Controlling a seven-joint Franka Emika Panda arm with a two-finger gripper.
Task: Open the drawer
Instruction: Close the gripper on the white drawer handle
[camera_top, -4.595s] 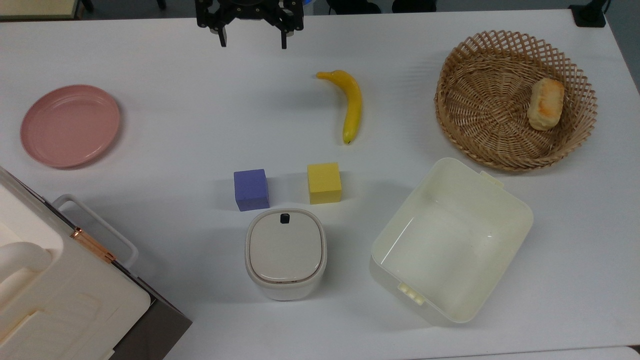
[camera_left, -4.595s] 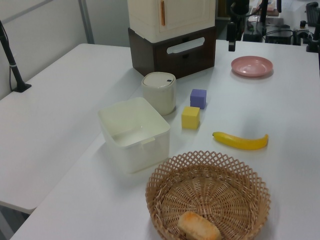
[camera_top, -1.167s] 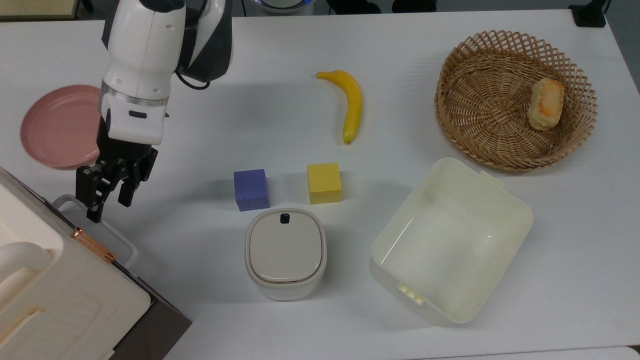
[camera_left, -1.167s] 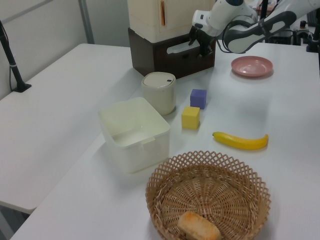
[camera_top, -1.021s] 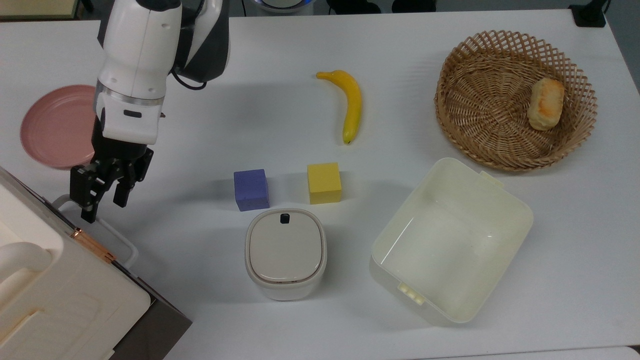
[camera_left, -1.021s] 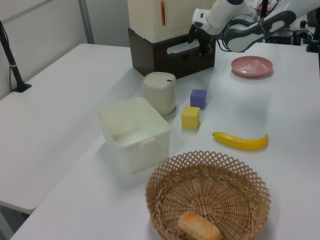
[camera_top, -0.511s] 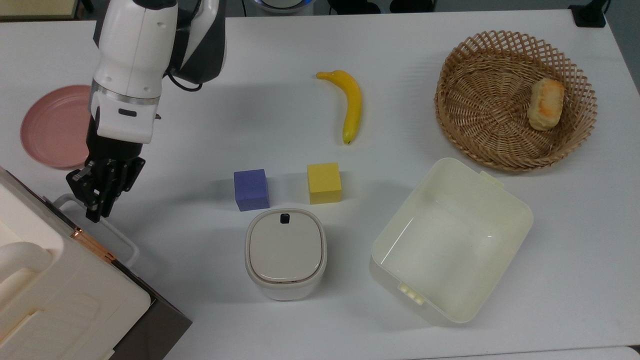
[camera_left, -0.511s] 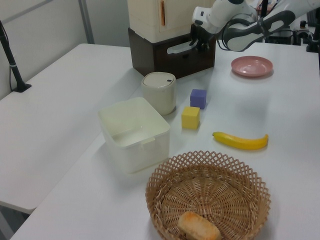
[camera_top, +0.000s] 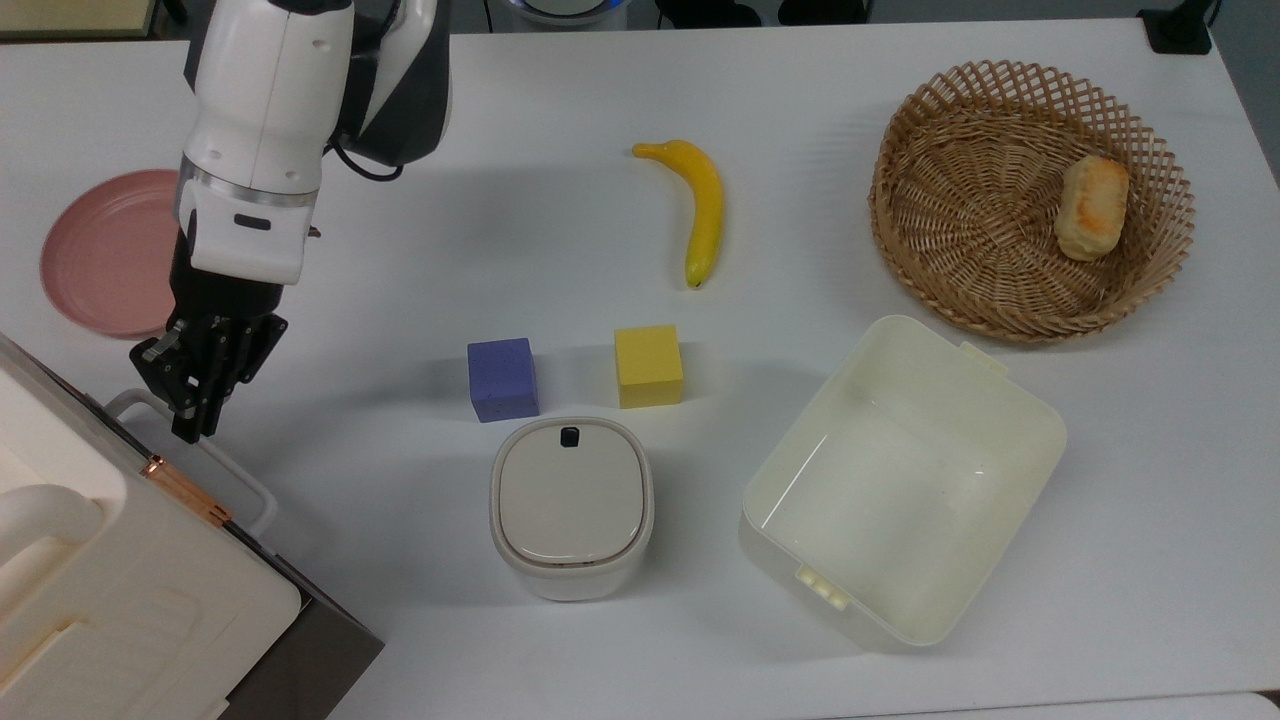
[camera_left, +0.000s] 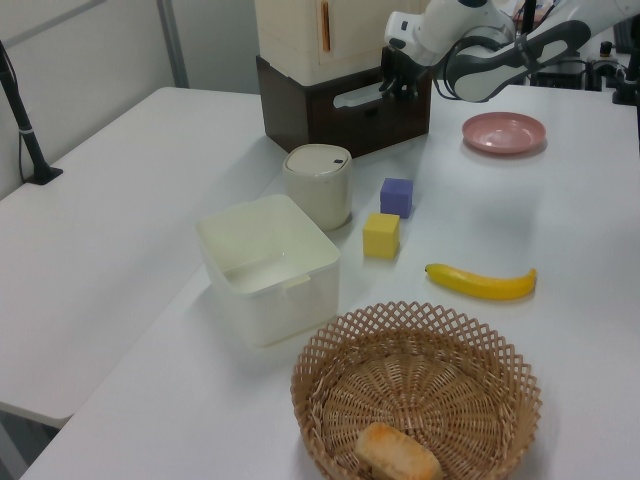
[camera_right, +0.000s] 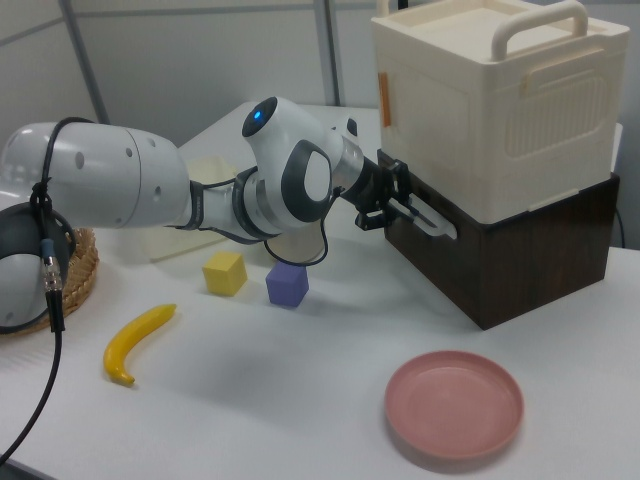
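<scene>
Wicker basket with a bun is sitting nearest in the left view, then the banana and cubes. Farther back, the drawer is being kept shut under the cream box, its handle being pinched by the closed gripper.

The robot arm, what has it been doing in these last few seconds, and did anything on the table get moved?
The arm swung from the table's far edge across to the cabinet. Its gripper reached the drawer's white handle, and in the last second its fingers closed on the handle's end. The drawer has not slid out yet. The banana, both cubes, the basket and the pink plate lie where they were.
</scene>
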